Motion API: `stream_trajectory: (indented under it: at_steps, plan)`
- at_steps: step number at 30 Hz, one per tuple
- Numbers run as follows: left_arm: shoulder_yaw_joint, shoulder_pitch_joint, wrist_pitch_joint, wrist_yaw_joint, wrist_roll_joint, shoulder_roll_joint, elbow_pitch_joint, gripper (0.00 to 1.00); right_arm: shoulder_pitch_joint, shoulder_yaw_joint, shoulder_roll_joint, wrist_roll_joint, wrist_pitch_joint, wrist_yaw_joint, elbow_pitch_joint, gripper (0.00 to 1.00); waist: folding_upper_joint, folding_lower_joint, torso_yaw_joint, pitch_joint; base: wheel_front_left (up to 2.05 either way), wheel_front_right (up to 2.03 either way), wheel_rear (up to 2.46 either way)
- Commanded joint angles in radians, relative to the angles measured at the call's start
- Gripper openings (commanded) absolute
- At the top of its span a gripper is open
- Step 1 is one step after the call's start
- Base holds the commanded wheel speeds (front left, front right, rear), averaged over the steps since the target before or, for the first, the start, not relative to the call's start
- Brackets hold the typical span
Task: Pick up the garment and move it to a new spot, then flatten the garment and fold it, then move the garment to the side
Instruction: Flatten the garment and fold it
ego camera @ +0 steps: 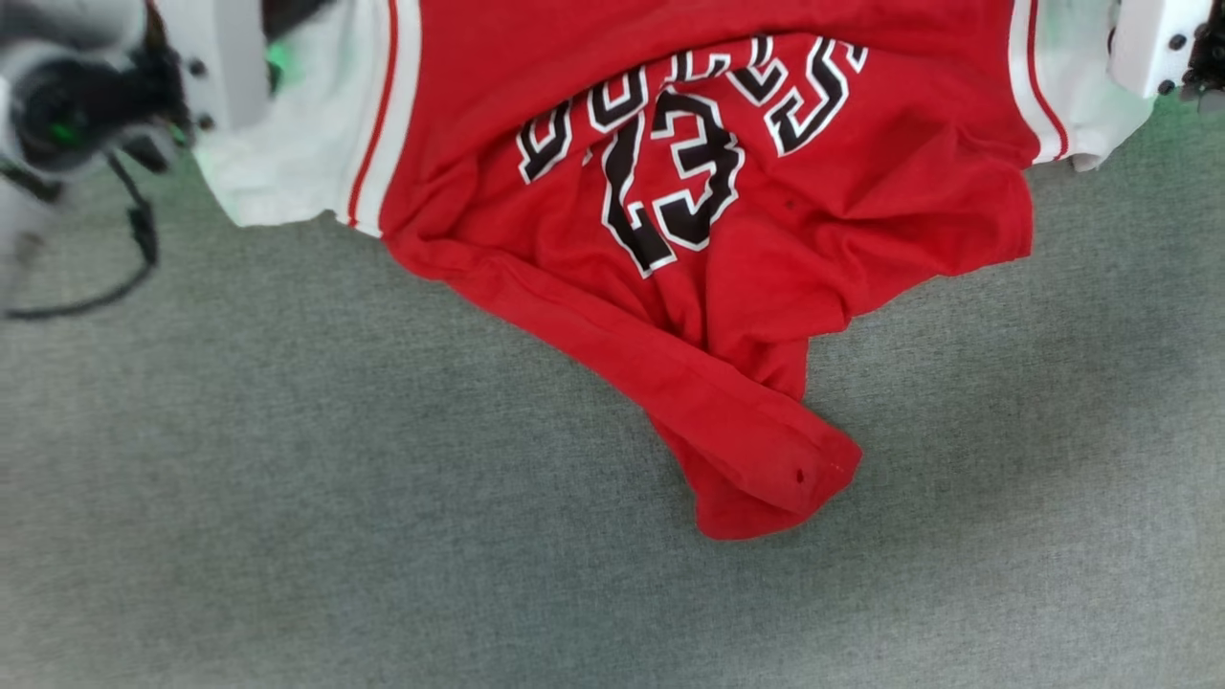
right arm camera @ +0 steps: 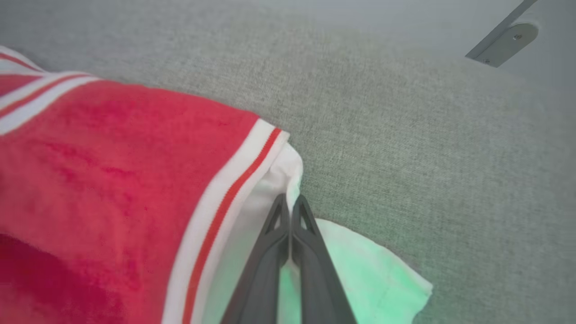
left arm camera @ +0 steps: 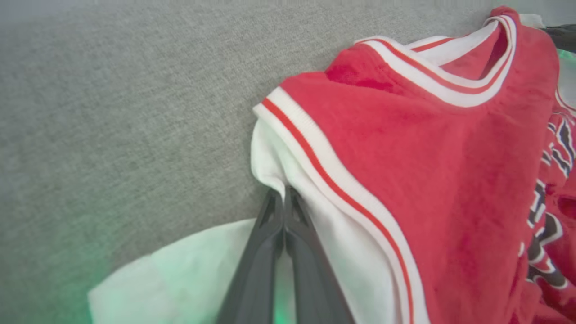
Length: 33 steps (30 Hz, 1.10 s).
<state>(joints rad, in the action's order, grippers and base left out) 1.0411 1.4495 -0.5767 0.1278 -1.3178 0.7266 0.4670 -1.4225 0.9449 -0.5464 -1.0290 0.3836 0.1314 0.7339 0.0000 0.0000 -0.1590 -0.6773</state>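
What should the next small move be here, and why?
Probably raise both arms together, keeping them apart. The left fingers and right fingers are each shut on a white sleeve of the garment, whose red hem lies bunched on the grey surface.

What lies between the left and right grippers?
The garment: its red chest with black lettering spans from one pinched white sleeve to the other, per the head view.
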Motion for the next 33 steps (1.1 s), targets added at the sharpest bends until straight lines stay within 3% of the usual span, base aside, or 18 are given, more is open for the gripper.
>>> stream_trajectory:
  at_steps: [1,7,12,22,29,33]
  plan:
    - [0.024,-0.052,0.022,0.005,-0.017,-0.023,0.000,0.00,0.004,0.003,-0.009,-0.008,-0.030,-0.001,-0.004,0.00,0.0000,0.0000,0.016,0.030,0.00,0.00,0.00]
    - [-0.037,-0.037,0.272,0.004,-0.060,-0.028,0.020,0.00,-0.033,-0.030,-0.028,-0.049,-0.187,-0.001,0.005,0.00,0.0000,0.0000,0.046,0.086,0.00,0.00,0.00]
    - [-0.081,0.027,0.462,0.004,-0.037,-0.048,0.087,0.00,-0.122,-0.074,-0.004,-0.042,-0.312,-0.001,0.061,0.00,0.0000,0.0000,0.063,0.102,0.00,0.00,0.00]
    - [-0.225,0.342,0.794,0.004,-0.001,-0.162,0.324,0.00,-0.433,-0.219,0.083,0.018,-0.602,-0.002,0.285,0.00,0.0000,0.0000,0.090,0.111,0.00,0.00,0.00]
    - [-0.251,0.413,0.833,0.002,0.015,-0.221,0.421,0.00,-0.508,-0.237,0.136,0.057,-0.641,-0.002,0.376,0.00,0.0000,0.0000,0.098,0.138,0.00,0.00,0.00]
    - [-0.231,0.277,0.805,0.002,-0.057,-0.162,0.348,0.00,-0.406,-0.184,0.151,0.051,-0.608,-0.002,0.368,0.00,0.0000,0.0000,0.093,0.163,0.00,0.00,0.00]
